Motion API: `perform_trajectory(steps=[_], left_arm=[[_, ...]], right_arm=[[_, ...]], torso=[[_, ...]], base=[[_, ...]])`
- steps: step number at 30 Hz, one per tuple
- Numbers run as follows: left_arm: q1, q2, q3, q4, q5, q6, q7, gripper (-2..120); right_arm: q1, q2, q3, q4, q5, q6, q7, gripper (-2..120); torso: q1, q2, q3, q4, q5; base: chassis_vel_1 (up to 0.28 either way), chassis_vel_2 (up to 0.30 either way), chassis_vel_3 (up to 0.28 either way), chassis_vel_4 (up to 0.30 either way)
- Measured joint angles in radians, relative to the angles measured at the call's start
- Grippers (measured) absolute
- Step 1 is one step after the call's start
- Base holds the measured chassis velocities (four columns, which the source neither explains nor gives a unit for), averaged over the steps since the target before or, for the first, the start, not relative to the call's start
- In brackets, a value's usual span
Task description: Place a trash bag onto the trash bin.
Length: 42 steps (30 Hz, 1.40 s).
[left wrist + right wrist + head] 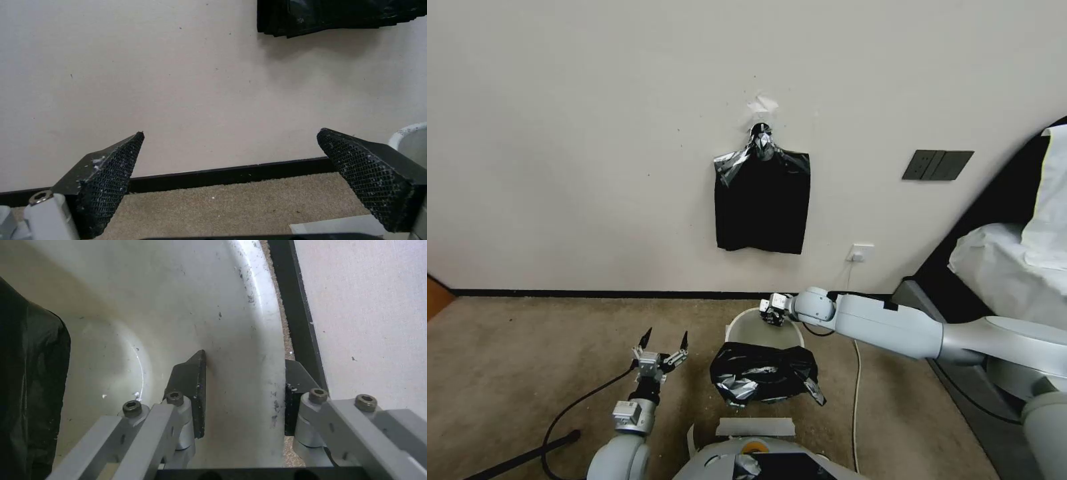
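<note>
The cream-white trash bin [746,325] stands on the carpet just ahead of my base. The crinkled black trash bag [764,373] is draped over the bin's near side, and the far part of the rim is bare. My right gripper [774,312] reaches in from the right to the far rim. In the right wrist view the right gripper [245,356] is part open astride the trash bin [178,306] wall, one finger inside and one outside, with the trash bag [26,390] at the edge. My left gripper [664,343] is open and holds nothing, left of the bin; its left wrist view [231,131] faces the wall.
A flat bundle of black bags [762,203] hangs on the wall above the bin. A white socket [862,253] with a cable running down sits to its right. A bed with white sheets [1014,260] fills the right side. A black cable [570,407] lies on the carpet at left.
</note>
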Motion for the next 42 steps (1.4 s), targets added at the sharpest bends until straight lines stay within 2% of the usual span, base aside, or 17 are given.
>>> perform_trajectory(steps=[2, 5, 7, 9, 11, 12, 14, 16, 17, 19, 24, 26, 28, 29, 33, 40, 42], left_arm=[[0.000, -0.001, 0.001, 0.000, 0.001, 0.000, 0.000, 100], [0.001, -0.003, 0.004, 0.000, 0.003, 0.000, 0.000, 100], [0.001, -0.003, 0.004, 0.001, 0.004, 0.001, -0.001, 100], [0.001, -0.003, 0.005, 0.003, 0.004, 0.001, -0.001, 100], [0.000, -0.002, 0.009, 0.009, 0.005, 0.002, -0.001, 100], [-0.001, -0.001, 0.013, 0.010, 0.005, 0.002, -0.002, 100], [-0.002, -0.001, 0.015, 0.011, 0.006, 0.003, -0.002, 100], [-0.002, -0.004, 0.022, 0.014, 0.007, 0.004, -0.003, 100], [-0.002, -0.004, 0.022, 0.014, 0.007, 0.004, -0.003, 100], [0.000, -0.006, 0.025, 0.017, 0.009, 0.005, -0.003, 100], [0.002, -0.006, 0.023, 0.019, 0.009, 0.006, -0.005, 100], [0.002, -0.006, 0.023, 0.019, 0.009, 0.006, -0.005, 100], [0.002, -0.005, 0.018, 0.020, 0.008, 0.006, -0.012, 100], [0.002, -0.005, 0.018, 0.020, 0.008, 0.006, -0.012, 100], [-0.002, -0.005, 0.003, 0.021, -0.012, 0.007, -0.021, 100], [-0.013, 0.001, -0.033, 0.009, -0.051, 0.009, -0.024, 100], [-0.013, 0.004, -0.040, 0.007, -0.057, 0.009, -0.024, 100]], right_arm=[[-0.007, -0.004, 0.006, 0.006, 0.016, -0.004, 0.014, 28], [-0.053, -0.023, 0.055, 0.039, 0.101, -0.034, 0.095, 28], [-0.144, -0.048, 0.153, 0.091, 0.220, -0.056, 0.198, 23], [-0.188, -0.059, 0.197, 0.111, 0.260, -0.058, 0.234, 21], [-0.292, -0.074, 0.305, 0.151, 0.350, -0.063, 0.318, 14], [-0.353, -0.075, 0.366, 0.167, 0.395, -0.063, 0.365, 11], [-0.390, -0.072, 0.405, 0.177, 0.429, -0.063, 0.401, 10], [-0.489, -0.056, 0.516, 0.203, 0.519, -0.062, 0.516, 7], [-0.489, -0.056, 0.516, 0.203, 0.519, -0.062, 0.516, 7], [-0.552, -0.046, 0.577, 0.221, 0.552, -0.030, 0.593, 3], [-0.673, -0.002, 0.701, 0.267, 0.590, 0.034, 0.741, 2], [-0.684, 0.003, 0.712, 0.272, 0.594, 0.038, 0.755, 2], [-0.771, 0.043, 0.778, 0.311, 0.630, 0.078, 0.863, 1], [-0.771, 0.043, 0.778, 0.311, 0.630, 0.078, 0.863, 1], [-0.886, 0.099, 0.861, 0.374, 0.683, 0.137, 1.027, 1], [-0.977, 0.158, 0.926, 0.439, 0.719, 0.193, 1.195, 1], [-0.994, 0.161, 0.935, 0.453, 0.723, 0.194, 1.210, 1]], torso=[[0.000, 0.000, 0.000, 0.0000, -0.0001], [0.000, 0.000, 0.000, 0.0000, -0.0001], [0.000, 0.000, 0.000, -0.0003, 0.0005], [0.000, 0.000, 0.000, 0.0000, 0.0008], [0.000, 0.000, 0.000, -0.0004, -0.0001], [0.000, 0.000, 0.000, -0.0004, 0.0002], [0.000, 0.000, 0.000, -0.0007, 0.0004], [0.000, 0.000, 0.000, 0.0000, 0.0006], [0.000, 0.000, 0.000, 0.0000, 0.0006], [0.000, 0.000, 0.000, 0.0003, 0.0002], [0.000, 0.000, 0.000, 0.0000, -0.0001], [0.000, 0.000, 0.000, 0.0000, 0.0000], [0.000, 0.000, 0.000, 0.0001, 0.0001], [0.000, 0.000, 0.000, 0.0001, 0.0001], [0.000, 0.000, 0.000, -0.0002, 0.0000], [0.000, 0.000, 0.000, -0.0001, -0.0001], [0.000, 0.000, 0.000, -0.0001, 0.0000]], base=[[0.000, 0.000, 0.000, 0.000], [0.000, 0.000, 0.000, 0.000], [0.000, 0.000, 0.000, 0.000], [0.000, 0.000, 0.000, 0.000], [0.000, 0.000, 0.000, 0.000], [0.000, 0.000, 0.000, 0.000], [0.000, 0.000, 0.000, 0.000], [0.000, 0.000, 0.000, 0.000], [0.000, 0.000, 0.000, 0.000], [0.000, 0.000, 0.000, 0.000], [0.000, 0.000, 0.000, 0.000], [0.000, 0.000, 0.000, 0.000], [0.000, 0.000, 0.000, 0.000], [0.000, 0.000, 0.000, 0.000], [0.000, 0.000, 0.000, 0.000], [0.000, 0.000, 0.000, 0.000], [0.000, 0.000, 0.000, 0.000]])
